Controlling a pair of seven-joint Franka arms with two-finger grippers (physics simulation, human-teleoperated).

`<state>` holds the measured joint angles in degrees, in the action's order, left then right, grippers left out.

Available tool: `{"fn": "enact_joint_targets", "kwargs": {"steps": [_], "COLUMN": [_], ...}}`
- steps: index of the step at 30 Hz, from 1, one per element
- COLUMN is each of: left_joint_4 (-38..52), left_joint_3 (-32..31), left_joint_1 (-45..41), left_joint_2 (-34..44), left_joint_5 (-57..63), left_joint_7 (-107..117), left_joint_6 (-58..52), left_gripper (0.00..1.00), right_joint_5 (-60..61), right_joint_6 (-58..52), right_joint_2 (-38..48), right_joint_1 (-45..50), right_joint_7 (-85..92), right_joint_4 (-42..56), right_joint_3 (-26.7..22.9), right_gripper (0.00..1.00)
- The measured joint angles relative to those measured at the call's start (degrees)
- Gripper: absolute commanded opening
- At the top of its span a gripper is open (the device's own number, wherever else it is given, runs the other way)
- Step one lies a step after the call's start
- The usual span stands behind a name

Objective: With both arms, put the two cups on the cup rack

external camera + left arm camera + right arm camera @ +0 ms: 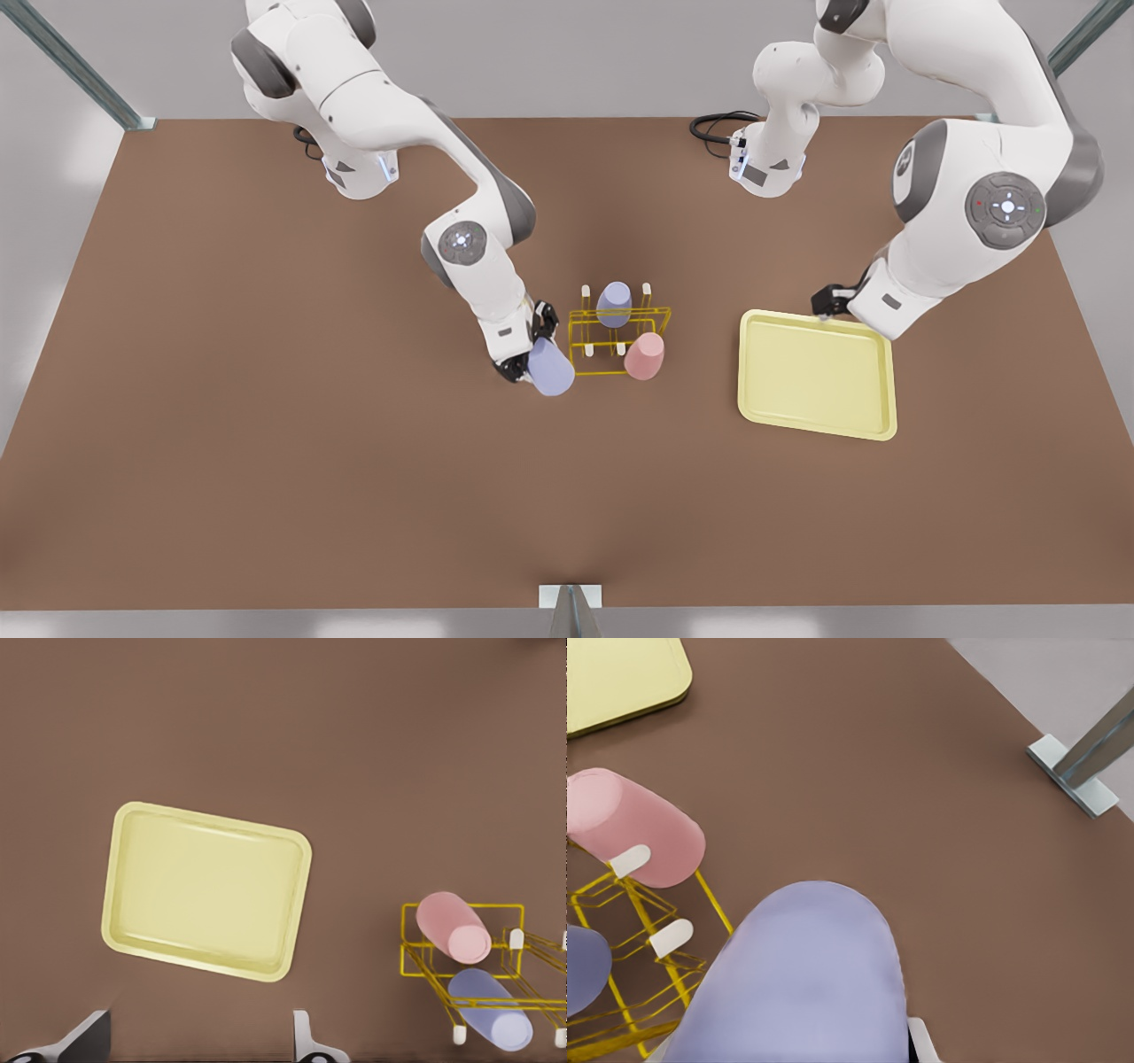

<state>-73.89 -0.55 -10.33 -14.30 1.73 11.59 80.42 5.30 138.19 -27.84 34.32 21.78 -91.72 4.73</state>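
A large lavender cup (802,979) dominates the near field of the right wrist view, base end outward, with a pale fingertip (923,1041) of the right gripper (793,1045) visible against its side. Beside it stands the yellow wire cup rack (642,970), showing two white-tipped pegs (671,937). A pink cup (633,826) sits inverted and tilted on the rack. The edge of a second lavender cup (583,967) shows over the rack. A corner of the pale-yellow tray (616,673) lies apart on the brown table (904,788). A grey metal bracket (1076,771) stands at the table edge.
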Motion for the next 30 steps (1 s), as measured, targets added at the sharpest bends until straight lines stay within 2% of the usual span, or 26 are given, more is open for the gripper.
{"fn": "enact_joint_targets", "kwargs": {"steps": [10, 28, 29, 30], "left_joint_4": [0.0, 0.2, 0.2, 0.2], "left_joint_3": [0.0, -0.2, -0.2, -0.2], "left_joint_1": [1.8, 2.1, 2.0, 2.0], "left_joint_2": [-0.1, -0.3, -0.3, -0.3], "left_joint_5": [-3.5, -3.3, -3.3, -3.3], "left_joint_7": [-5.1, -9.7, -9.8, -9.9], "left_joint_6": [-3.6, -2.7, -2.6, -2.6], "left_gripper": [1.00, 1.00, 1.00, 1.00], "right_joint_5": [3.6, 4.5, 4.5, 4.5], "right_joint_6": [0.0, 0.1, 0.1, 0.1], "right_joint_2": [-2.9, -5.9, -6.0, -6.0], "right_joint_1": [2.1, 2.4, 2.4, 2.5], "right_joint_7": [-3.7, -10.0, -10.2, -10.4], "right_joint_4": [2.3, 3.6, 3.7, 3.8], "right_joint_3": [2.7, 2.8, 2.8, 2.8], "right_gripper": [0.81, 0.81, 0.87, 1.00]}}
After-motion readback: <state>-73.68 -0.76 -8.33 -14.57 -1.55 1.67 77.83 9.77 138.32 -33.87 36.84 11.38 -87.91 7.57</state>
